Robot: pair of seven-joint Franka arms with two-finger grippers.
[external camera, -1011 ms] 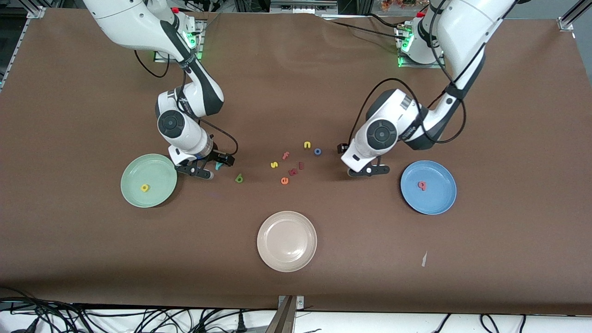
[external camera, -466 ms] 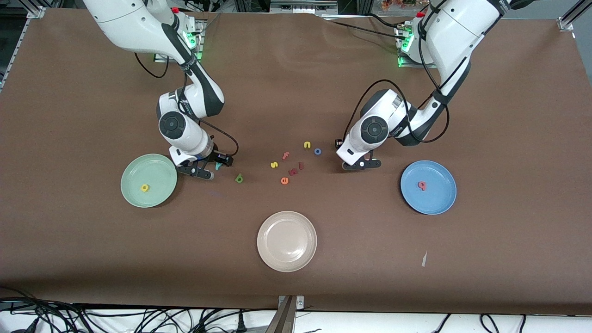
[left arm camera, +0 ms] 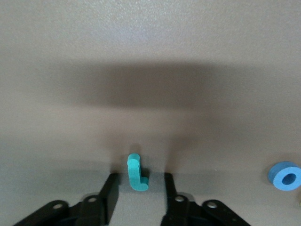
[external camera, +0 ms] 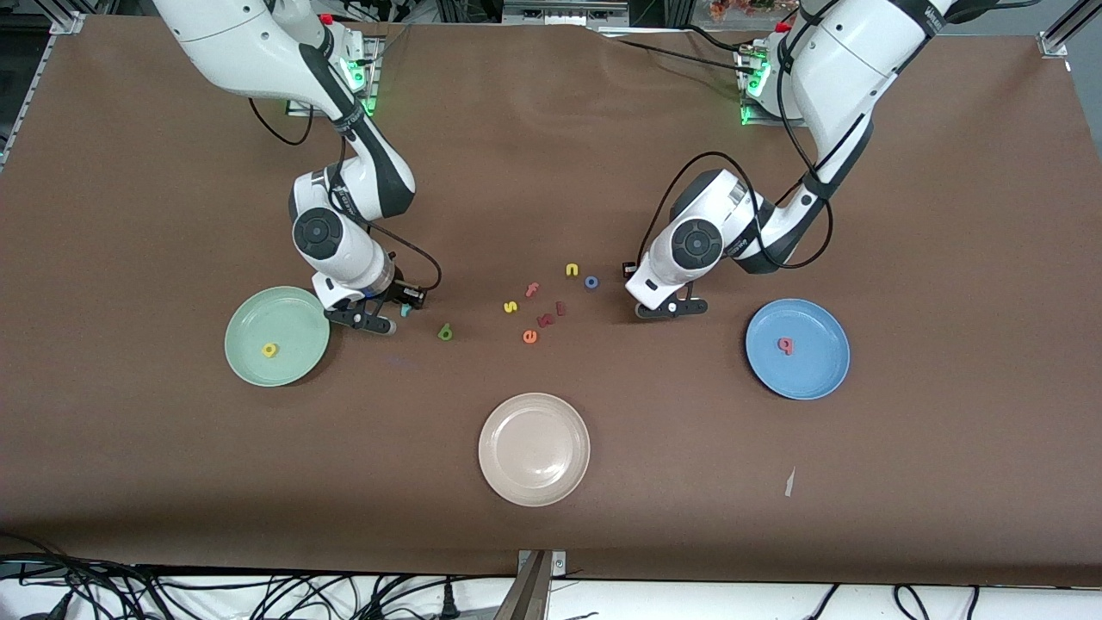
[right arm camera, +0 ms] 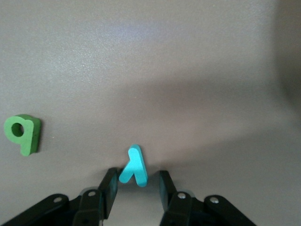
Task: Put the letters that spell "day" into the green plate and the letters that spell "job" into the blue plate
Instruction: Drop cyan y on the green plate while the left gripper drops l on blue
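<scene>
Teal j (left arm camera: 136, 173) is bracketed by the left gripper (left arm camera: 137, 190) near the blue plate (external camera: 831, 372), jaws apart, not touching it. Teal y (right arm camera: 134, 166) is bracketed likewise by the right gripper (right arm camera: 135, 186) beside the green plate (external camera: 245, 323) on the tabletop (external camera: 947, 215).

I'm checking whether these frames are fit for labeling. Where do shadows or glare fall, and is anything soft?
Front view: even light, a soft sheen on the beige plate, short shadows under both arms.
Left wrist view: a broad dark shadow band lies across the table above the teal j, which looks slightly soft.
Right wrist view: a pale glare patch on the table, shadow around the teal y, the green d sharp enough.
</scene>
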